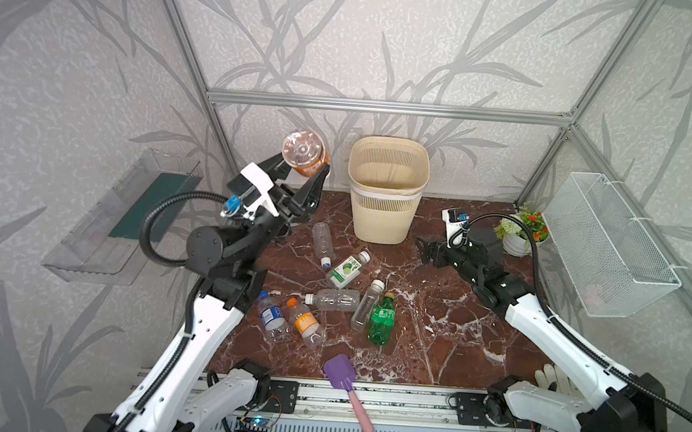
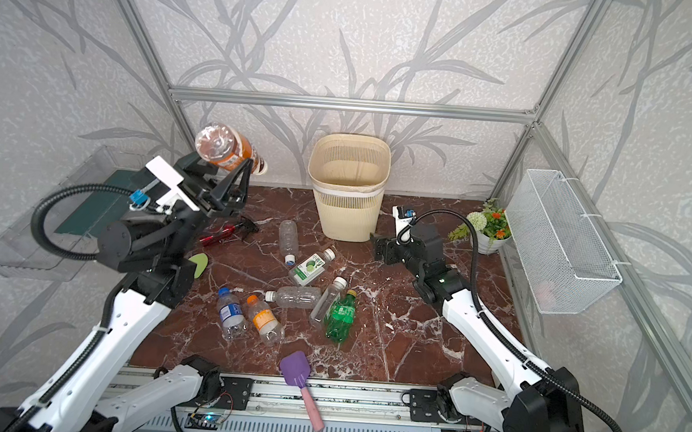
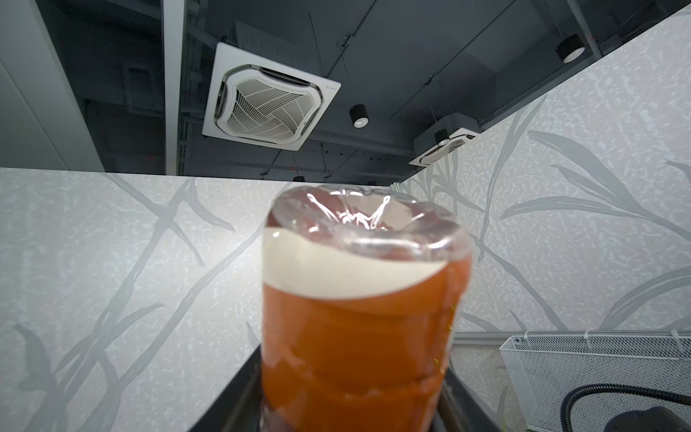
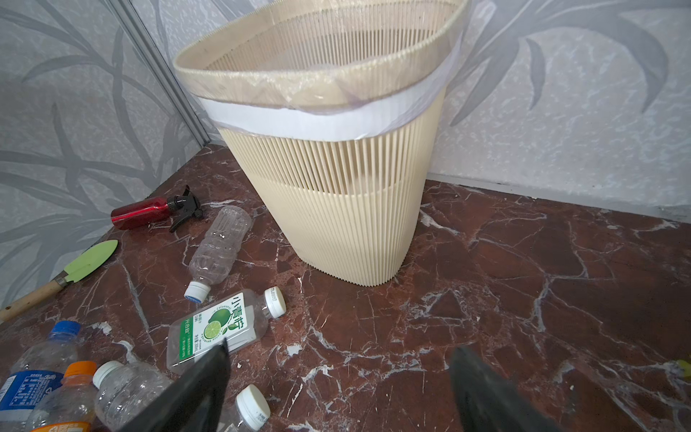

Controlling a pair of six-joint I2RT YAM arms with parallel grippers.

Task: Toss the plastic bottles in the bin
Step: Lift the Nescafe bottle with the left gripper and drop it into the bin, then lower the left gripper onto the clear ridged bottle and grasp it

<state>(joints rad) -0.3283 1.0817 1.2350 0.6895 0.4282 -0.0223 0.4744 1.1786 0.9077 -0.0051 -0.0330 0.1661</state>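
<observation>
My left gripper (image 1: 304,173) is raised to the left of the bin, shut on an orange-labelled plastic bottle (image 1: 305,152) (image 2: 225,145) held base up; that bottle (image 3: 362,299) fills the left wrist view. The cream slatted bin (image 1: 381,223) (image 2: 346,221) (image 4: 336,209) stands at the back middle of the table. Several plastic bottles lie in front of it, among them a clear one (image 1: 322,240), a lime-labelled one (image 1: 347,269) (image 4: 217,329) and a green one (image 1: 382,319). My right gripper (image 1: 421,247) (image 4: 336,359) hovers open, low to the right of the bin, holding nothing.
A purple scoop (image 1: 343,377) lies at the front edge. A red spray bottle (image 2: 226,231) and a green trowel (image 2: 199,265) lie by the left arm. A potted plant (image 1: 520,233) and a wire basket (image 1: 609,244) are at the right, a clear tray (image 1: 119,218) on the left wall.
</observation>
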